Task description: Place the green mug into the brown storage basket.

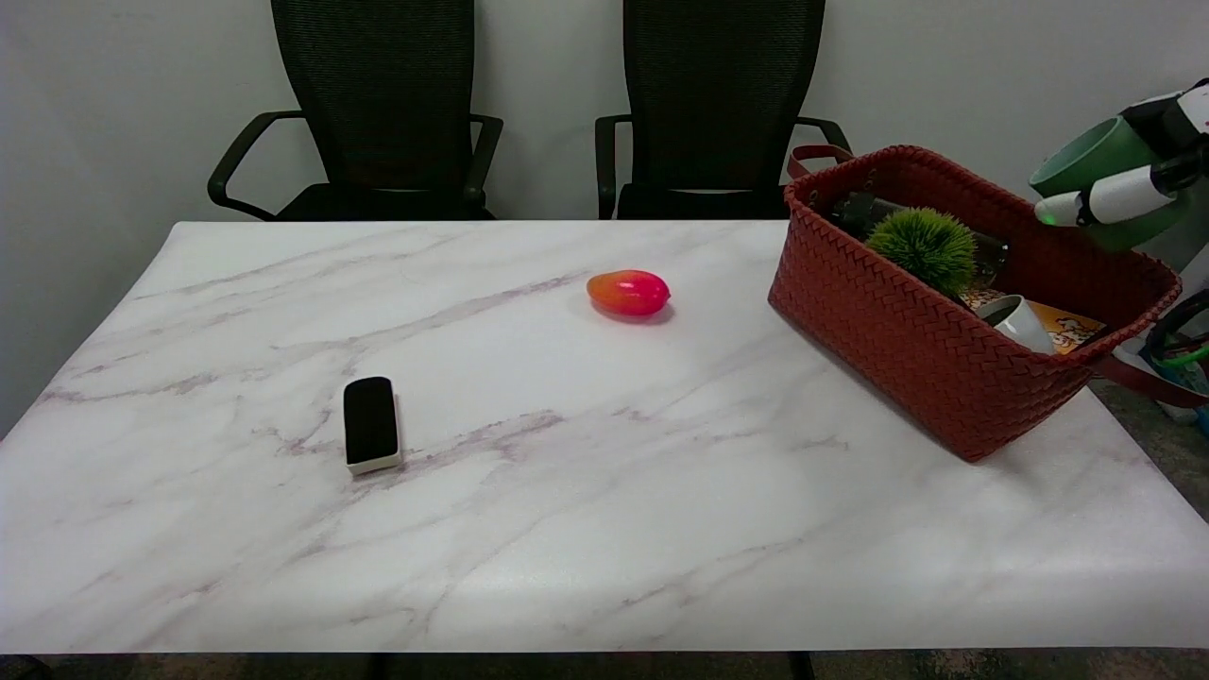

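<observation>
White marble-pattern table (pixel 567 491) with pinkish-grey veins fills most of view, near edge along bottom of frame. Plain pale grey wall (pixel 113 113) behind, evenly lit. Two black mesh-back office chairs with armrests pushed up to table's far side: left chair (pixel 373 104), right chair (pixel 723 104) (seats mostly hidden behind tabletop). Soft glare on glossy tabletop toward near edge. Strip of dark mottled floor (pixel 1157 444) visible past table's right edge.

Right hand (pixel 1148 156) at frame's right edge, up and right of basket (pixel 907 349): white finger segments split by black joints, small green light at one fingertip, black-and-white casing behind.
</observation>
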